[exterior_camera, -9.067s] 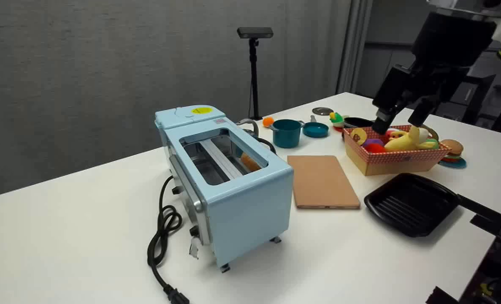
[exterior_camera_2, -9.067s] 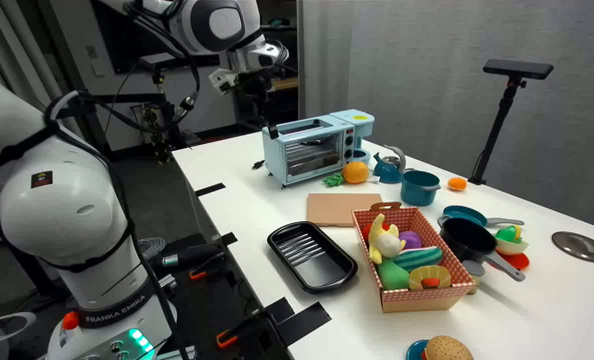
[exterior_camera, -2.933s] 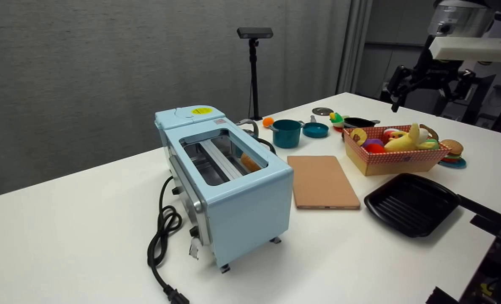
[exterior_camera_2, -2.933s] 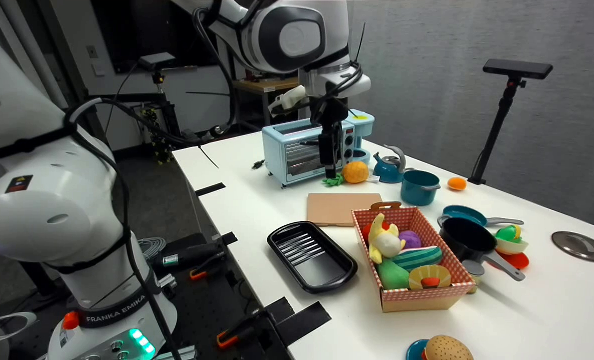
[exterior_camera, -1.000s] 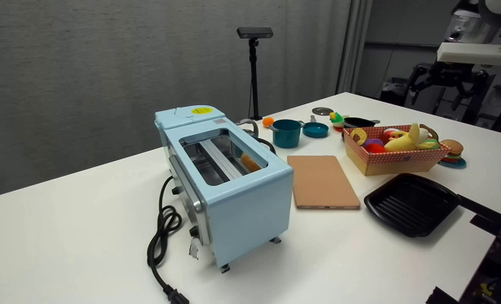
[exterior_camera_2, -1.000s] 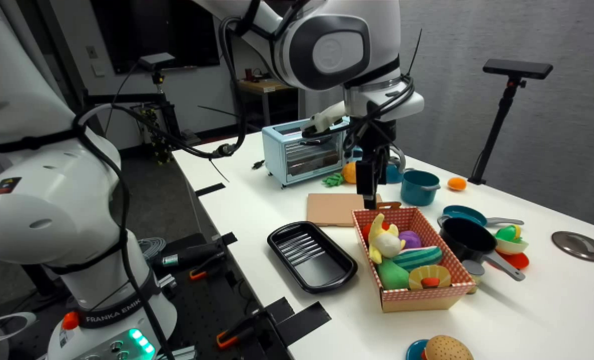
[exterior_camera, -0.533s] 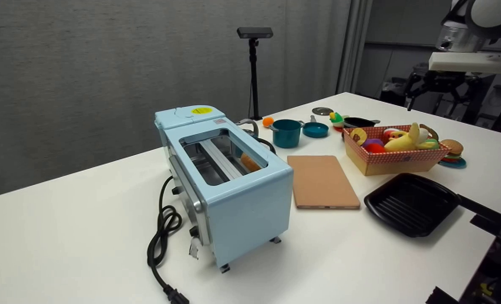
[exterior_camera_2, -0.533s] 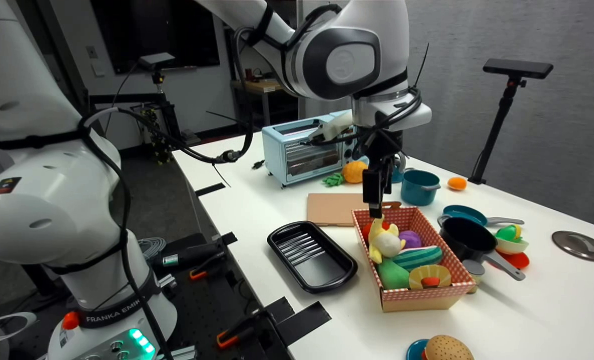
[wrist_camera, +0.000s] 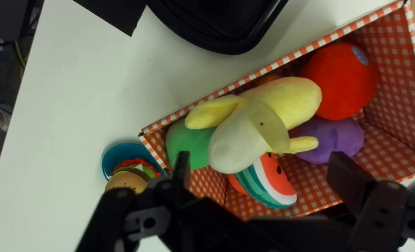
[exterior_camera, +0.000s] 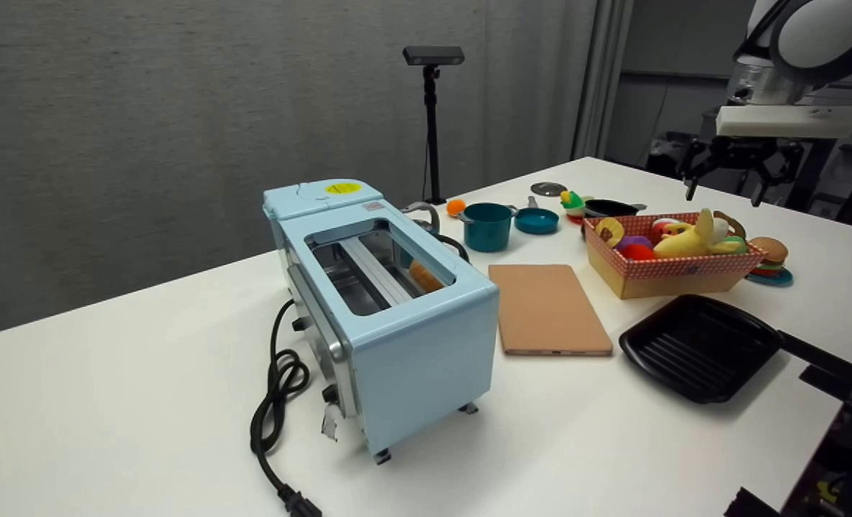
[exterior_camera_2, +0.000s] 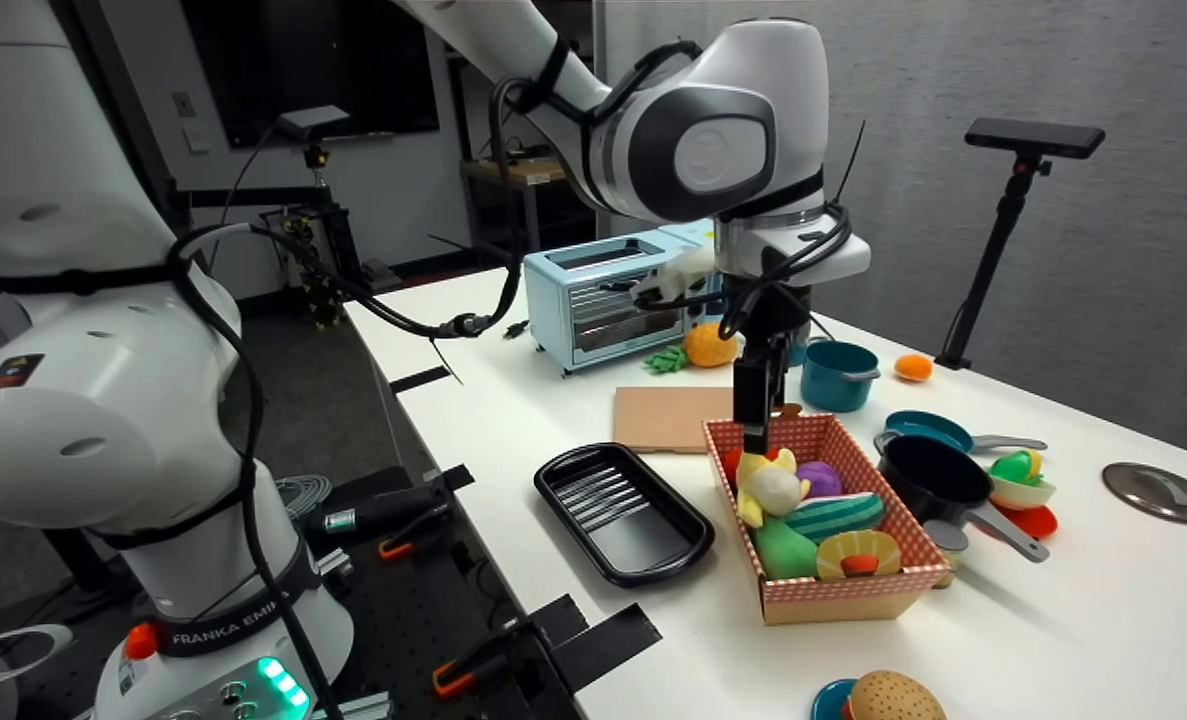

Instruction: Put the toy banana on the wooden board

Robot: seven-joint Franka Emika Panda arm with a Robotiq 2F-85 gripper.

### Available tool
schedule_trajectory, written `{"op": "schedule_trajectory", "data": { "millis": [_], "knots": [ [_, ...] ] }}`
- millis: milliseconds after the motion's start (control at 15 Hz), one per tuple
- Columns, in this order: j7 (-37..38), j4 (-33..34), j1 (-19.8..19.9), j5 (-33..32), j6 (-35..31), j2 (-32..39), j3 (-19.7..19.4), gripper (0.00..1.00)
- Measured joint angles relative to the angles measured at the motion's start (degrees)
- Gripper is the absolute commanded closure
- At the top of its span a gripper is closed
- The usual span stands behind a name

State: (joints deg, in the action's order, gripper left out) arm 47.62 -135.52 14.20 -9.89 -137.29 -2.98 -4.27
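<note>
The toy banana is a plush, half-peeled yellow banana with a white inside. It lies on top of other toys in the checked basket; the banana shows in both exterior views (exterior_camera: 690,243) (exterior_camera_2: 773,493) and in the wrist view (wrist_camera: 240,140). The wooden board (exterior_camera: 551,309) lies flat on the table between the toaster and the basket, and it also shows in an exterior view (exterior_camera_2: 665,420). My gripper (exterior_camera: 723,198) is open and empty, pointing down above the basket. In the wrist view the gripper (wrist_camera: 259,157) has its fingers wide apart, with the banana ahead of and between them.
The checked basket (exterior_camera_2: 838,608) also holds red, purple, green and watermelon toys. A black ridged pan (exterior_camera: 698,348) stands beside basket and board. A light blue toaster (exterior_camera: 426,359) stands past the board. Pots (exterior_camera_2: 840,375) and a toy burger (exterior_camera_2: 893,697) stand around the basket.
The gripper has come from near the toaster to above the basket. Over the last second it has moved lower and closer to the banana. The banana, board and basket have not moved.
</note>
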Motion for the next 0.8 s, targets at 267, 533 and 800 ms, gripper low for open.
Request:
{"op": "schedule_trajectory", "data": {
  "millis": [267, 533, 800],
  "knots": [
    [0.5, 0.1, -0.2, -1.8, 0.0, 0.6, -0.1, 0.0],
    [1.6, -0.2, -0.5, -4.7, 0.0, 0.6, -0.1, 0.0],
    [2.1, -1.4, -0.6, -6.4, -1.0, 0.6, -0.1, 0.0]
  ]
}}
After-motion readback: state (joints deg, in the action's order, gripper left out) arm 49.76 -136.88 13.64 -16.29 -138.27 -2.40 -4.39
